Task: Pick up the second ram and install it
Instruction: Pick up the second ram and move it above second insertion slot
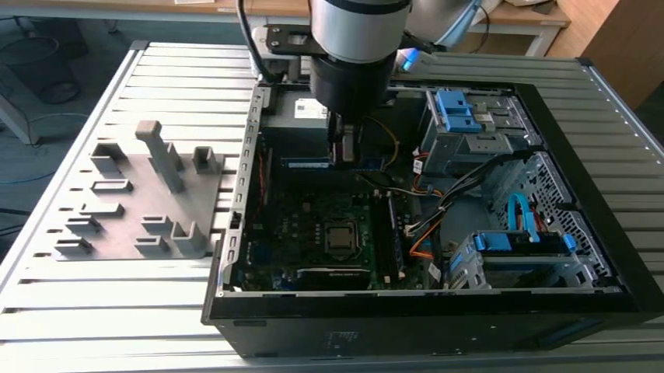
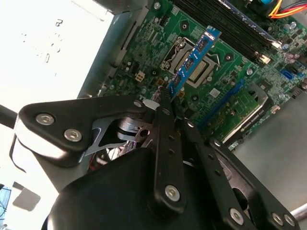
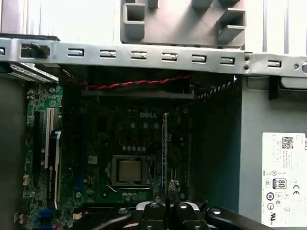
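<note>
1. Gripper (image 2: pixel 165 98) of black, bolted metal links was closed to a sliver, its two narrow fingers (image 2: pixel 162 122) pinching the second ram (image 2: pixel 192 60) near its middle.
2. The stick jutted out on both sides of the fingertips. It was a thin, flat, blue-green board with a row of small black chips, and in the first wrist view it appeared edge-on as a slim line.
3. Beneath the gripper and its stick lay the green motherboard (image 2: pixel 148 43), matt and studded with small parts. The stick hung over the square, metal-framed processor socket (image 3: pixel 129 171).
4. Near one end of the stick ran long, dark memory slots (image 2: pixel 225 21).
5. Past the case's slotted sheet-metal rim (image 3: pixel 144 55), well apart from the gripper, grey plastic fixture blocks (image 1: pixel 145 202) stood on a ribbed metal table (image 1: pixel 62 311).
</note>
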`<state>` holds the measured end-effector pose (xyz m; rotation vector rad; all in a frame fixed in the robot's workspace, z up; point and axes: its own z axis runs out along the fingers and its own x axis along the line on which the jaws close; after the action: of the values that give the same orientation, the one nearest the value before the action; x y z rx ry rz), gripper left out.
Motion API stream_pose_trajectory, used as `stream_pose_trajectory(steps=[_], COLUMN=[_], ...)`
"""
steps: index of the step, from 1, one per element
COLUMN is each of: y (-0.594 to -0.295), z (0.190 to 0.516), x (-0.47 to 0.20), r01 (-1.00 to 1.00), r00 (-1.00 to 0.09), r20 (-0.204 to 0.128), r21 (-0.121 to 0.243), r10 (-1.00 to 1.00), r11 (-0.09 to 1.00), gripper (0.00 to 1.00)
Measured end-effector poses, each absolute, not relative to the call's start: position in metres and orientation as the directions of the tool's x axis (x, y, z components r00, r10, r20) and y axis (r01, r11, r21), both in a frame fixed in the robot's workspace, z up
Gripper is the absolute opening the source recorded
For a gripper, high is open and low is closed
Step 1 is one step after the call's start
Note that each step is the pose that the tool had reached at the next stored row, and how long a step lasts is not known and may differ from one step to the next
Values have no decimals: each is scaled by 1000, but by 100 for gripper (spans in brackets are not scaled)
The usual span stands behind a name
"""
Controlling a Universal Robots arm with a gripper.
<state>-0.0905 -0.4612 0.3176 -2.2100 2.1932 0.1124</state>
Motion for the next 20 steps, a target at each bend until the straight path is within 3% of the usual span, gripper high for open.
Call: stream_pose_trajectory(steps=[20], y=[-486], z=[285], x=[-60], r01=[-999], r00=[6], r20=[-69], r21=[33], r10=[-998], r11=[-9], gripper=[14])
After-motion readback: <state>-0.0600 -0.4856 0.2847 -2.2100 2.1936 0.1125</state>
